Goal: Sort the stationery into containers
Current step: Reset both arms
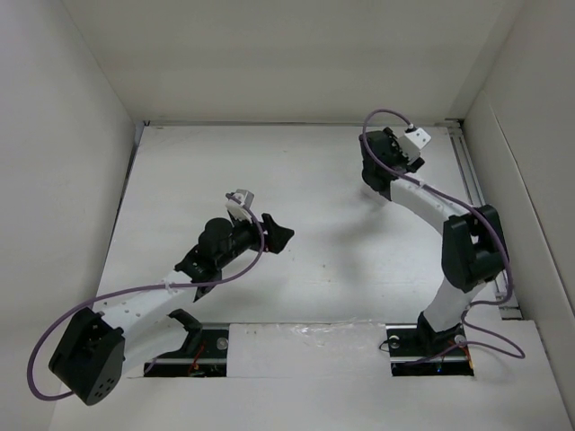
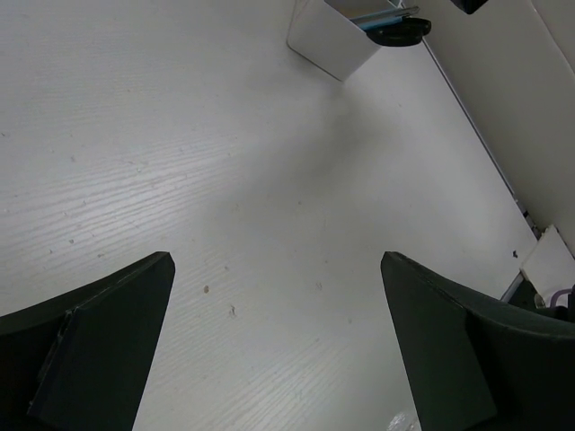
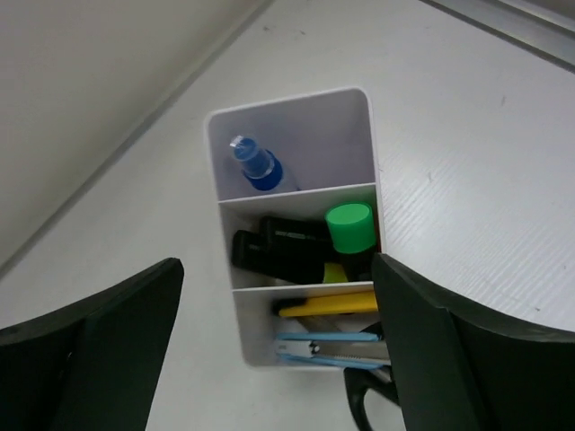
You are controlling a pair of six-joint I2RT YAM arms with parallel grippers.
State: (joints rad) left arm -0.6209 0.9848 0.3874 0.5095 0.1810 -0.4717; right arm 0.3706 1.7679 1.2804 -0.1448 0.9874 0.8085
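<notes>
A white bin (image 3: 296,135) with three compartments stands on the table right below my right gripper (image 3: 277,269), which is open and empty. The far compartment holds a blue-capped pen (image 3: 256,166). The middle one holds a black marker (image 3: 278,247) and a green-capped highlighter (image 3: 349,226). The near one holds a yellow pen (image 3: 328,305), a light-blue pen (image 3: 332,350) and black-handled scissors (image 3: 364,400). My left gripper (image 2: 277,260) is open and empty over bare table. The bin (image 2: 328,40) and the scissors' handle (image 2: 400,31) show far ahead in the left wrist view. In the top view the right gripper (image 1: 382,162) hides the bin.
White walls enclose the table on the left, back and right. A metal rail (image 1: 472,180) runs along the right edge close to the bin. The left gripper (image 1: 274,235) sits near the table's middle. Black arm bases (image 1: 85,359) stand at the near edge.
</notes>
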